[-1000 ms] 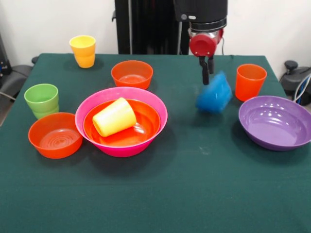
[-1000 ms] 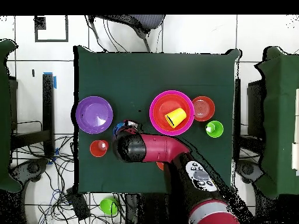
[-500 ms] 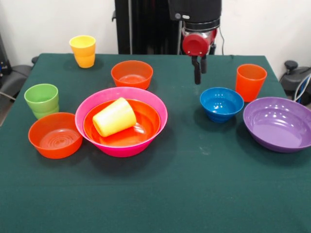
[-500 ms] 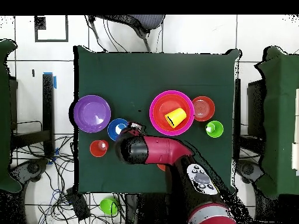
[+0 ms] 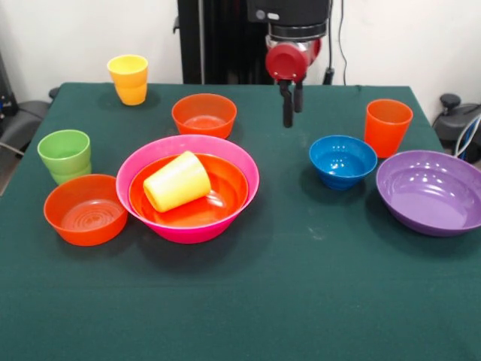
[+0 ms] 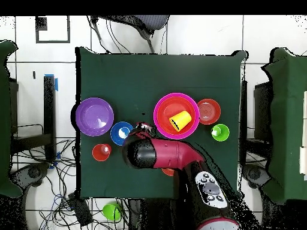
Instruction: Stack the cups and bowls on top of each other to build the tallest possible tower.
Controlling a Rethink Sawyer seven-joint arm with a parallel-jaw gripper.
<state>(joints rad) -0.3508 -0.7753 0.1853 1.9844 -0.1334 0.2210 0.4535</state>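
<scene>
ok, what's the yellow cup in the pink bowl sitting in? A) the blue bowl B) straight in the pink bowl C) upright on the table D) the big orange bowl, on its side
D: the yellow cup lies tipped over in the big orange bowl, which is nested in the pink bowl.

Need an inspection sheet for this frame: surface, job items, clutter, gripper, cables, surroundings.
Surface: green table cloth, no spills seen.
Job items: pink bowl holds a large orange bowl with a yellow cup on its side inside. Loose and upright: blue bowl, purple bowl, two small orange bowls, orange cup, green cup, second yellow cup.
Clutter: a green cup on the floor by the cables.
Gripper: gripper empty, above the table between the far small orange bowl and the blue bowl; open or shut unclear.
Cables: tangle on the floor beside the table.
Surroundings: white wall, tiled floor, chair at the table's edge.
</scene>
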